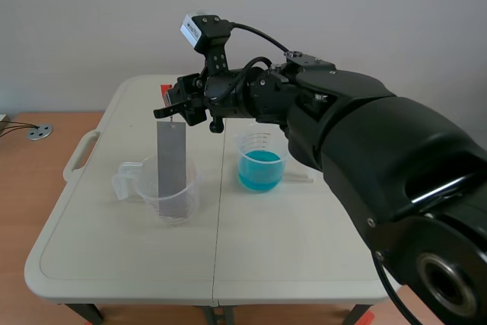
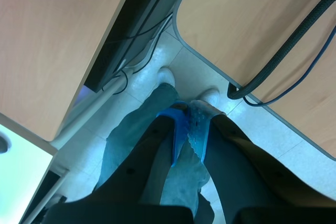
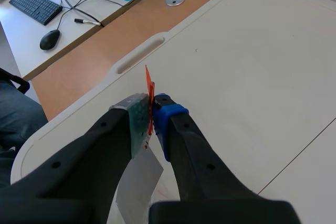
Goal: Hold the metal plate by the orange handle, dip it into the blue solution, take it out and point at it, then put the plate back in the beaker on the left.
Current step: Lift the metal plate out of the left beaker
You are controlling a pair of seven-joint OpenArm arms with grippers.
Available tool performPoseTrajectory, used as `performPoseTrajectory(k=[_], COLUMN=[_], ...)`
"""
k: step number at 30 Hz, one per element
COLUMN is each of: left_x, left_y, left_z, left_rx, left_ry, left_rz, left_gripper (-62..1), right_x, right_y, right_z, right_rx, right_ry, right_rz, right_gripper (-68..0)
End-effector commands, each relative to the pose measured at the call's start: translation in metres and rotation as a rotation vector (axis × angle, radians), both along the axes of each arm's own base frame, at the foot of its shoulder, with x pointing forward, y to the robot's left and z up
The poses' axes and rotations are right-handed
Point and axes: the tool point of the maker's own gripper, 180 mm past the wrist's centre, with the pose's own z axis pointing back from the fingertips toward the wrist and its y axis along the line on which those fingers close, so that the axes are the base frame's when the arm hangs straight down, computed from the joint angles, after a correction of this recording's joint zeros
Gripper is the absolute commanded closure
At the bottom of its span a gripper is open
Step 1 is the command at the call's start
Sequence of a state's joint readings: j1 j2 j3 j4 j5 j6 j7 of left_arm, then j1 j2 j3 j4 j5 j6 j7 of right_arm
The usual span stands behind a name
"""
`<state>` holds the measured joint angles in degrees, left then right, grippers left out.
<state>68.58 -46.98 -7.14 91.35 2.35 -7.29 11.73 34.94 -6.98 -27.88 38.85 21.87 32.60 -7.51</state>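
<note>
The grey metal plate hangs upright, its lower end inside the clear empty beaker on the left of the white table. My right gripper reaches across from the right and is shut on the plate's orange handle. In the right wrist view the orange handle is pinched in the right gripper, with the plate hanging below. The beaker of blue solution stands to the right of the plate. My left gripper is shut on nothing, off the table.
Thin clear sticks lie right of the blue beaker. Beyond the table's left handle slot is a wooden desk with cables, a mouse and a keyboard. Under the left gripper are floor, desk edges and a person's legs.
</note>
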Motion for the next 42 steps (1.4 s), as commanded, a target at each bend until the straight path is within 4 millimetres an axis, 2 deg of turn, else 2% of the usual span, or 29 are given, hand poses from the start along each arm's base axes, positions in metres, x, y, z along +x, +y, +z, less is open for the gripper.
performPoseTrajectory(k=[1, 8, 17, 26, 42], left_x=[0.003, 0.003, 0.003, 0.003, 0.003], left_y=[-0.007, -0.007, -0.007, -0.007, -0.007], left_z=[0.002, 0.002, 0.002, 0.002, 0.002], left_rx=[-0.021, -0.021, -0.021, -0.021, -0.021], left_ry=[-0.012, -0.013, -0.013, -0.012, -0.012], left_rz=[0.003, 0.003, 0.003, 0.003, 0.003], left_gripper=[-1.2, -1.2, -1.2, -1.2, -1.2], right_x=[0.004, -0.008, -0.026, -0.032, -0.053], right_y=[0.020, 0.030, 0.040, 0.025, 0.013], right_z=[0.032, 0.030, 0.049, 0.046, 0.078], right_rx=[0.044, 0.044, 0.158, 0.199, 0.197], right_ry=[-0.067, -0.073, -0.115, -0.137, -0.294], right_rz=[0.034, 0.098, 0.202, 0.170, 0.197], right_gripper=[-1.3, -1.3, -1.3, -1.3, -1.3])
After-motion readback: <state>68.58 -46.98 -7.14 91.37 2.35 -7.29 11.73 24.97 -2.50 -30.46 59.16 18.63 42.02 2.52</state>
